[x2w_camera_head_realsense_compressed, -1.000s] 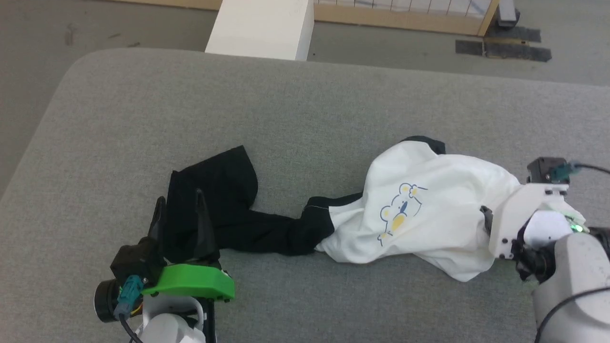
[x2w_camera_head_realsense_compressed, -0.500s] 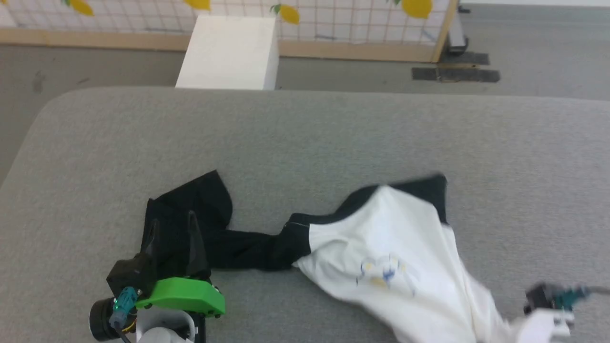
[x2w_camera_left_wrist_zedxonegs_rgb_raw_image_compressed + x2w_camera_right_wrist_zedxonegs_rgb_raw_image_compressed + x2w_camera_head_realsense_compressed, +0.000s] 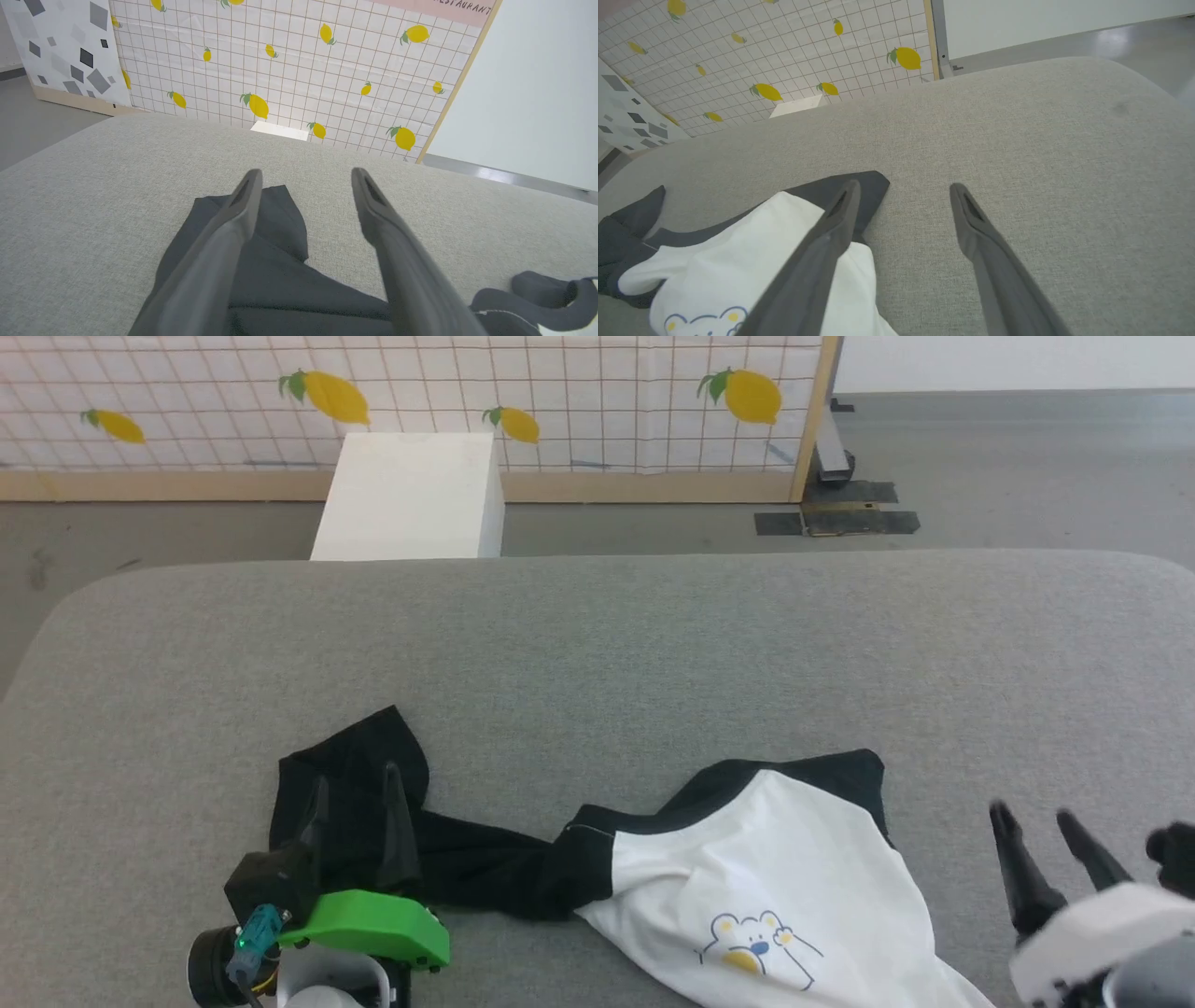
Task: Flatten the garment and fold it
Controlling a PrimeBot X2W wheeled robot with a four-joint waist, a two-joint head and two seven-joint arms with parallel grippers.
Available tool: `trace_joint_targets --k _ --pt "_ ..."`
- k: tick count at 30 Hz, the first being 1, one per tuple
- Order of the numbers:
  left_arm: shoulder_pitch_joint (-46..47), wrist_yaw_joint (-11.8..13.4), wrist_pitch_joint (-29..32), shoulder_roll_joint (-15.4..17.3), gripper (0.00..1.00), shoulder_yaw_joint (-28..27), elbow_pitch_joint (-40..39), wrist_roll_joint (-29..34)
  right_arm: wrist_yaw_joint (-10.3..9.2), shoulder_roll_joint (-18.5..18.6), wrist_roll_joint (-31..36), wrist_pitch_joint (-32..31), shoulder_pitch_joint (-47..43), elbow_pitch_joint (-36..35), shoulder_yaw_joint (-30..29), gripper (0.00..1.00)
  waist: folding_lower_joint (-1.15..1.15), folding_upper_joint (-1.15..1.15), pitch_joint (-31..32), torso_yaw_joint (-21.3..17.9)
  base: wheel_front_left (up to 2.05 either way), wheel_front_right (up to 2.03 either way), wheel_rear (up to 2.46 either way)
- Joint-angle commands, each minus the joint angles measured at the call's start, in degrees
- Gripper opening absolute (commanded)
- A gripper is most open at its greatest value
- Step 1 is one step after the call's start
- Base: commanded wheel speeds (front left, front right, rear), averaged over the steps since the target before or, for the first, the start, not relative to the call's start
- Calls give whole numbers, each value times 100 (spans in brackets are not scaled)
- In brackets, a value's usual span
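We see the shirt (image 3: 775, 859) lying crumpled on the near part of the grey table (image 3: 597, 644). Its white body with the bear print (image 3: 752, 947) is to the right, and 1 black sleeve (image 3: 467, 863) stretches out to the left. Our left pincer (image 3: 357, 777) hovers over the sleeve's bunched end, its 2 fingers spread and holding nothing. Our right pincer (image 3: 1031, 814) is likewise spread and empty, just beside the shirt's right edge. Beyond the table stand a white box (image 3: 406, 495) and a lemon-patterned screen (image 3: 560, 392).
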State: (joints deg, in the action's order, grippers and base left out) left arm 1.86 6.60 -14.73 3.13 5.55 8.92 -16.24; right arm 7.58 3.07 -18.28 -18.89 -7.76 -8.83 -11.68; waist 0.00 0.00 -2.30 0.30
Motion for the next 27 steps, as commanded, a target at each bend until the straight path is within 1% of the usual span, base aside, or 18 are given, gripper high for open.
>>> trace_joint_targets --k 1,2,4,7,10,13,16,20,21,22,23,25,27 --pt "40 -25 -27 -22 100 18 17 9 -9 -19 118 327 194 213 87 100 0 0 -74 125 0 0 0" --pt "53 -25 -27 -22 100 41 18 -3 -9 -19 241 565 356 435 164 100 0 0 -95 165 0 0 0" --pt "83 -17 -27 -23 100 85 13 -35 -9 -19 413 822 665 896 306 100 0 0 -155 238 0 0 0" --pt "142 -12 -27 -23 100 137 3 -60 -9 -19 617 983 1169 1586 432 100 0 0 -260 347 0 0 0" --pt "205 7 -27 -24 100 173 -18 -88 -9 -19 758 903 1687 2332 469 100 0 0 -387 460 0 0 0" --pt "265 12 -27 -24 100 215 -28 -107 -9 -15 846 580 2116 2998 397 100 0 0 -508 563 0 0 0" --pt "328 25 -27 -24 100 261 -26 -145 -9 2 855 -26 2494 3693 311 100 0 0 -620 662 0 0 0" --pt "351 51 -27 -24 100 290 -12 -173 -9 2 772 -858 2804 4298 254 99 0 0 -678 718 0 0 0" --pt "349 53 -27 -24 100 292 -7 -178 -9 1 732 -1054 2843 4398 241 43 0 0 -679 723 0 0 0" --pt "345 55 -27 -24 100 296 0 -183 -9 -1 649 -1265 2882 4479 242 11 0 0 -674 727 0 0 0" --pt "340 55 -27 -24 100 301 8 -185 -9 -3 588 -1375 2905 4500 248 0 0 0 -666 727 0 0 0" --pt "327 60 -27 -24 100 305 29 -190 -9 -5 471 -1337 2949 4375 283 0 0 0 -627 703 0 0 0" --pt "310 69 -27 -24 100 292 46 -192 -9 9 461 -966 2985 4111 254 0 0 0 -574 649 0 0 0"
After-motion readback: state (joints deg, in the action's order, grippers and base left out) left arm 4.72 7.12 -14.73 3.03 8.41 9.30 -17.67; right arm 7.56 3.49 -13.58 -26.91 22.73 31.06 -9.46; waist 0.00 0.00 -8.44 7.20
